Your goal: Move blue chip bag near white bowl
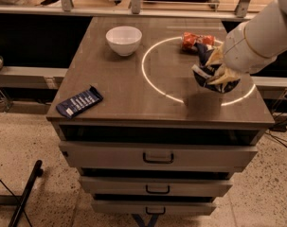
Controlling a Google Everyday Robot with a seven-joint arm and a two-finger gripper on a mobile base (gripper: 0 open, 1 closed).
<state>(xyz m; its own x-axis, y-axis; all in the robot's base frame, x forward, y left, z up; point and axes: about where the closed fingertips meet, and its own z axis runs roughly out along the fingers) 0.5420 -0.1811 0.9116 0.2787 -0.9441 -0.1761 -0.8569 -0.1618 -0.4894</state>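
Note:
The blue chip bag (210, 74), crumpled navy foil with white edges, is held in my gripper (218, 68) at the right side of the tabletop, lifted a little above the surface with a shadow below it. The gripper's pale fingers (225, 75) are closed around the bag. The white bowl (124, 39) stands at the far left part of the tabletop, well apart from the bag.
An orange-red can (197, 40) lies at the back right, just behind the held bag. A flat dark blue packet with white stripes (79, 101) lies at the front left corner. A white circle is marked on the brown tabletop (133, 93). Drawers sit below.

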